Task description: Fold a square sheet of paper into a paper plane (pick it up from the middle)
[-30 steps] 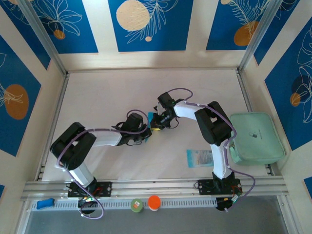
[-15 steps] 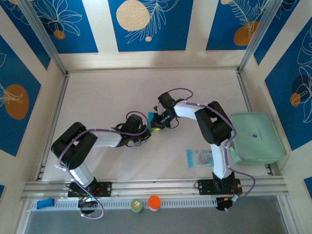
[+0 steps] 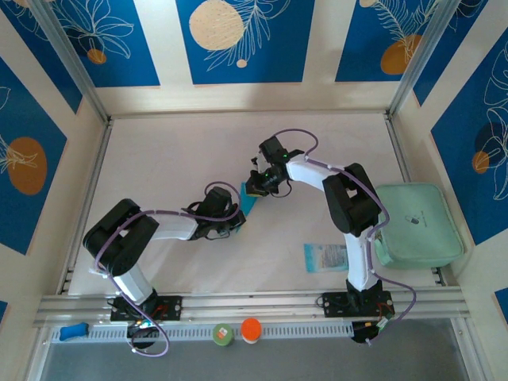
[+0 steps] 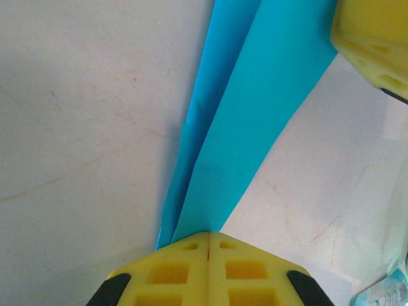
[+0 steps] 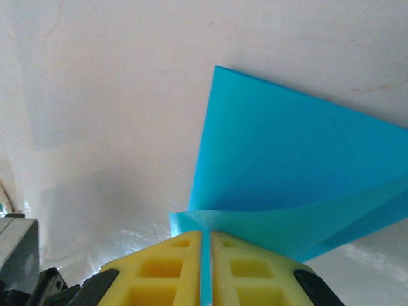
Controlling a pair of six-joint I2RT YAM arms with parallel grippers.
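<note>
Folded sheet of paper (image 3: 248, 204) stretching between both grippers over middle of table (image 3: 175, 159). Left gripper (image 4: 208, 237) pinching narrow pointed end, yellow pads pressing together on it. Right gripper (image 5: 206, 234) slightly open at opposite, wider end, paper curving out from its pads. Printed packet (image 3: 325, 256) lying near right arm base. Mint pad (image 3: 417, 225) sitting at right table edge.

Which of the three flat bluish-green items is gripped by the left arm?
The cyan folded paper, pinched by the left gripper; the pale printed packet and mint-green pad lie ungripped.
</note>
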